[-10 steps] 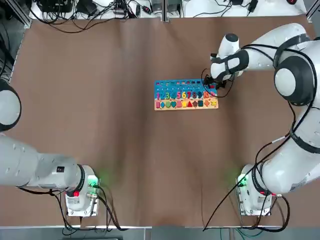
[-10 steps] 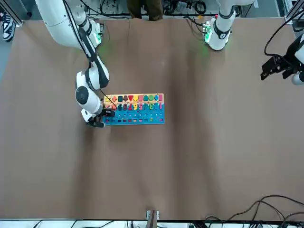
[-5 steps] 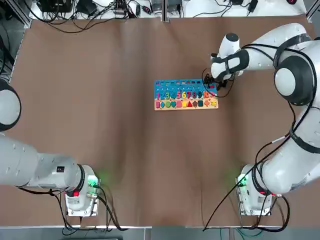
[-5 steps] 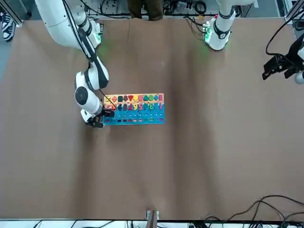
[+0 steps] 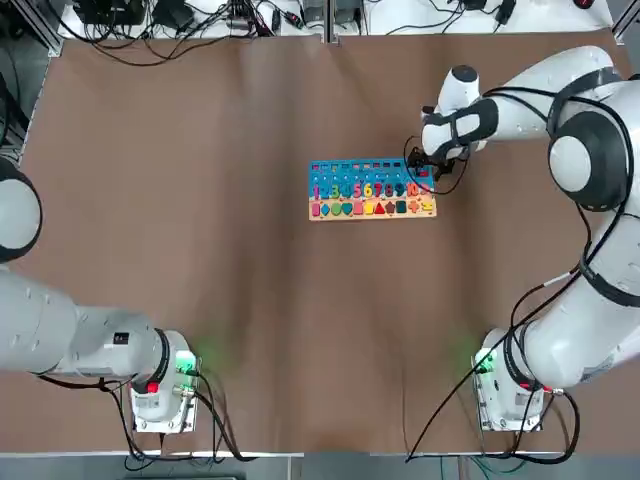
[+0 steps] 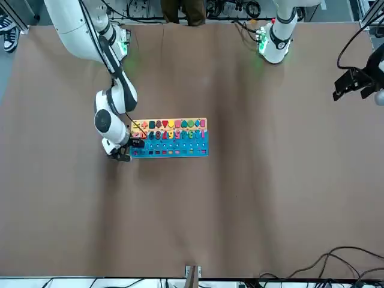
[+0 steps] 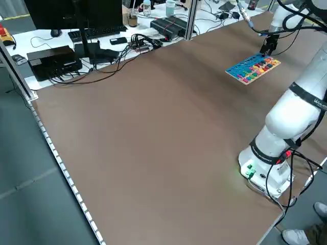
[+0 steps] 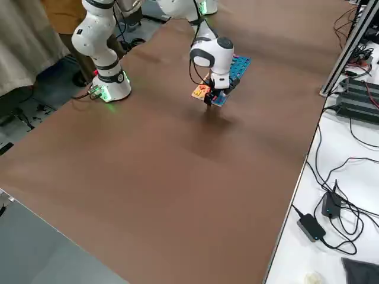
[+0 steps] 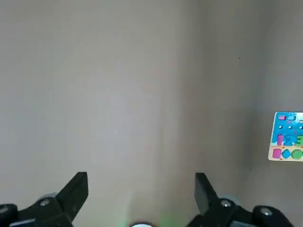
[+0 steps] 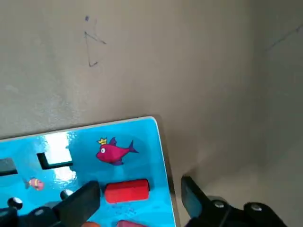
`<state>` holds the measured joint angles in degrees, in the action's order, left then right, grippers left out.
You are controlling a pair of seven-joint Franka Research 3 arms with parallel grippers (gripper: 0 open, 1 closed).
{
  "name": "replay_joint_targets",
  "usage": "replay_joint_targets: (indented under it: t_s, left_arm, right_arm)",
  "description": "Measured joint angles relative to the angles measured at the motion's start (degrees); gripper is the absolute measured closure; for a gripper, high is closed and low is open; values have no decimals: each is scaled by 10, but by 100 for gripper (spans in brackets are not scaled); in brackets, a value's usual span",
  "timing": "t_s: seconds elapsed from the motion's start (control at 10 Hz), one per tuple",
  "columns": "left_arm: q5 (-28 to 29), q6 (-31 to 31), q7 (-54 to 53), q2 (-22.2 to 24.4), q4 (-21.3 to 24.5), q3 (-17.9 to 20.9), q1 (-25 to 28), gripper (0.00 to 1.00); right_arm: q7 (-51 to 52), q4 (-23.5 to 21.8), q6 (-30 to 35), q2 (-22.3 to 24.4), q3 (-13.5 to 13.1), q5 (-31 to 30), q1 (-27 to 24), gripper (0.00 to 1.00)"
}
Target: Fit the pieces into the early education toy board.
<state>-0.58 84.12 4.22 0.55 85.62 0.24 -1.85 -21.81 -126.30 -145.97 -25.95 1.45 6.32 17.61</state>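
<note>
The early education toy board (image 5: 360,167) lies flat in the middle of the table's far half, with its blue part away from the robot; it also shows in the front view as board (image 6: 180,150). My right gripper (image 5: 424,176) hangs low over the board's far right corner. In the right wrist view the right gripper (image 10: 139,185) is open, and a small red piece (image 10: 127,190) lies flat in the blue board (image 10: 109,135) between its fingers (image 10: 80,203). Rows of coloured numerals and shapes sit in the board. My left gripper (image 9: 141,189) is open and holds nothing, high off to the left side.
Brown table surface (image 5: 250,300) surrounds the board on all sides. Both arm bases (image 5: 160,385) stand at the near edge. Cables and electronics (image 7: 102,48) lie beyond the far edge of the table. A painted pink fish (image 10: 113,150) decorates the board's corner.
The right gripper's jaws have spread apart over the board's corner, leaving the red piece lying in the board. The left gripper has drifted slightly outward.
</note>
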Motion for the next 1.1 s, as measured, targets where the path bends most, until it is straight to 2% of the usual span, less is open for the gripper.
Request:
replay_joint_targets:
  t_s: [0.1,0.4,0.5,0.8,1.0,1.1]
  left_arm:
    - [0,0,0,0,-1,0,0,0]
    - [0,0,0,0,-2,-1,0,1]
    - [0,0,0,0,-3,-1,0,1]
    - [0,0,-1,1,-5,-2,-2,0]
    - [0,0,-1,2,-7,-9,-3,0]
    - [0,0,-1,2,-8,-11,-3,0]
  right_arm:
    - [0,7,14,1,0,0,0,16]
    - [0,30,66,17,-4,0,0,3]
    - [0,44,93,32,-5,0,-1,1]
    - [0,88,195,124,-8,0,-22,1]
    - [0,99,257,208,-10,0,-65,1]
    - [2,119,312,237,-11,0,-91,1]
